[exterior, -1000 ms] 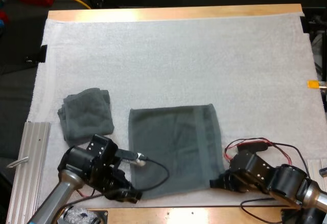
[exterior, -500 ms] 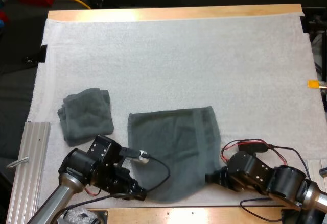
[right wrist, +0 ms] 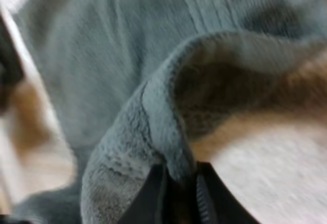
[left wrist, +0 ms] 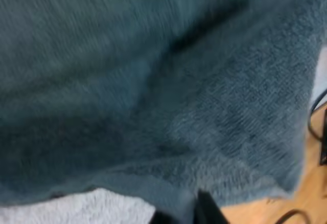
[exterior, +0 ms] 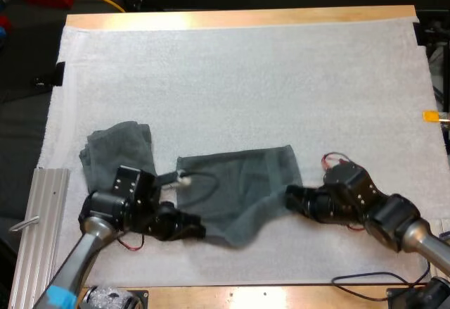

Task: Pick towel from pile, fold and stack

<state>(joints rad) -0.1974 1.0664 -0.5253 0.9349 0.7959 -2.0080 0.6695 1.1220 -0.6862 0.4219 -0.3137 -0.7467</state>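
Note:
A dark grey-green towel [exterior: 235,193] lies spread on the white mat, its near edge lifted and drawn away from the table's front. My left gripper [exterior: 199,230] is shut on the towel's near left corner. My right gripper [exterior: 290,198] is shut on the near right corner. Seen from the right wrist, the towel's edge [right wrist: 163,132] curls up out of the black fingers [right wrist: 148,196] that pinch it. From the left wrist the towel [left wrist: 153,81] hangs close, with a dark fingertip [left wrist: 207,211] at its hem. A second folded towel [exterior: 116,154] lies to the left.
An aluminium rail [exterior: 35,231] lies along the mat's left front edge. The mat [exterior: 246,84] stretches wide behind the towels. The wooden table's front edge [exterior: 246,296] runs close behind both arms.
Both grippers have lifted the towel's near corners and carried them away from the front edge toward the middle. The near half of the towel now rises off the mat.

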